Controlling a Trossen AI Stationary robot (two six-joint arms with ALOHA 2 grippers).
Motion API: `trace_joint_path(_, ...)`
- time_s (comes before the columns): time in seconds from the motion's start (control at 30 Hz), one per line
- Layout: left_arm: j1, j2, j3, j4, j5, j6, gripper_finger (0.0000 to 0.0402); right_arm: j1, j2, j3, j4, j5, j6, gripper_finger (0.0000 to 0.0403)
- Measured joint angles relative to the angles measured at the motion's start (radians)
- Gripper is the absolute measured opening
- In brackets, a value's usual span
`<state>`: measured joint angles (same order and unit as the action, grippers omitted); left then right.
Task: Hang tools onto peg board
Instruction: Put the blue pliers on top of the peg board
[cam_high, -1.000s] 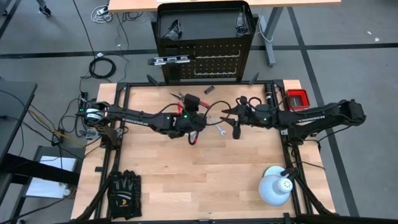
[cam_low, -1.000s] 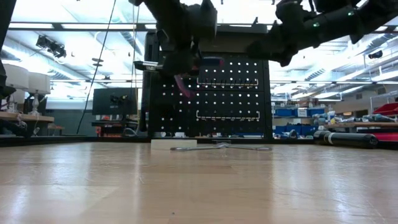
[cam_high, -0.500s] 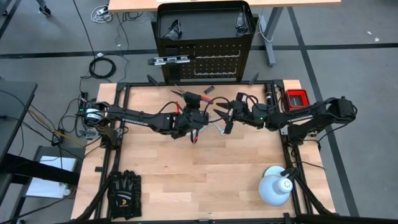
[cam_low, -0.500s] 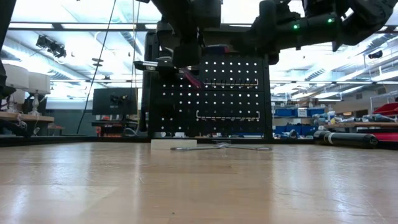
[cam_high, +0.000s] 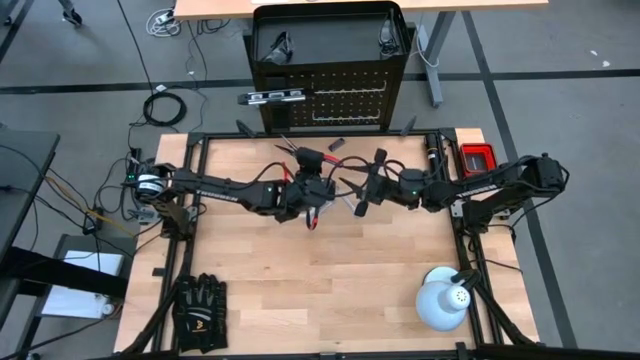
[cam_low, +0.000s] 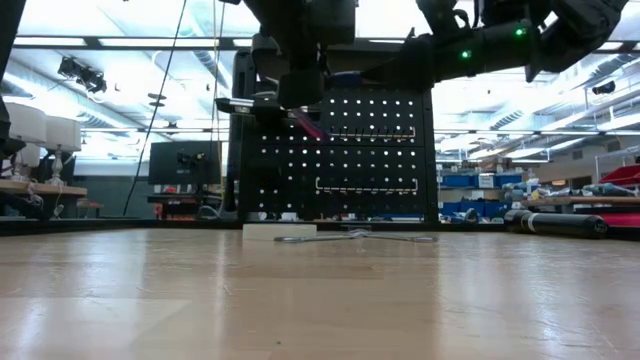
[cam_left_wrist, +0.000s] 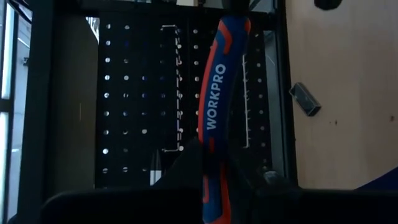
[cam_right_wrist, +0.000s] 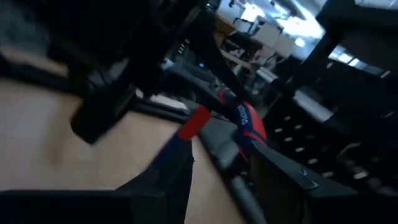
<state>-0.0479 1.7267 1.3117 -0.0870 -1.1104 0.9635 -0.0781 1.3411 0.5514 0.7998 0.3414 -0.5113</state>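
Your left gripper (cam_high: 312, 190) is clenched on the red-handled pliers (cam_left_wrist: 216, 118), holding them above the table (cam_high: 260, 290) just in front of the peg board (cam_high: 345, 100). Your right gripper (cam_high: 362, 190) sits just beside the pliers with its fingers (cam_right_wrist: 286, 171) parted; you cannot tell whether they touch the handle. A silver wrench (cam_low: 355, 237) lies flat on the table at the board's foot. A level bar (cam_high: 272, 97) hangs at the board's left edge.
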Motion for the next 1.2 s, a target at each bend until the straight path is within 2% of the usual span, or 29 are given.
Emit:
trace_joint_path(0.17, 0.000, 0.000, 0.000, 0.000, 0.019, -0.005, 0.0032, 0.011, 0.000, 0.000, -0.001, 0.042, -0.185, 0.0167)
trace_joint_path(0.27, 0.000, 0.000, 0.000, -0.007, 0.038, -0.002, 0.0032, 0.021, -0.001, 0.000, -0.003, 0.083, -0.237, 0.0170)
trace_joint_path(0.43, -0.003, 0.000, 0.000, -0.014, 0.064, -0.006, 0.0032, 0.051, -0.002, 0.000, -0.036, 0.093, -0.329, 0.0195)
trace_joint_path(0.57, -0.006, 0.000, 0.000, -0.016, 0.118, -0.013, 0.0032, 0.062, -0.002, 0.000, -0.065, 0.128, -0.437, 0.0218)
trace_joint_path(0.73, -0.013, 0.001, 0.000, -0.020, 0.199, -0.045, 0.0032, 0.073, -0.002, 0.000, -0.054, 0.129, -0.509, 0.0222)
trace_joint_path(0.97, -0.011, 0.001, 0.000, -0.025, 0.246, -0.060, 0.0032, 0.084, -0.002, 0.000, -0.053, 0.129, -0.539, 0.0190)
trace_joint_path(1.2, -0.011, 0.001, 0.000, -0.029, 0.250, -0.089, 0.0032, 0.084, -0.001, 0.000, -0.050, 0.129, -0.539, 0.0120)
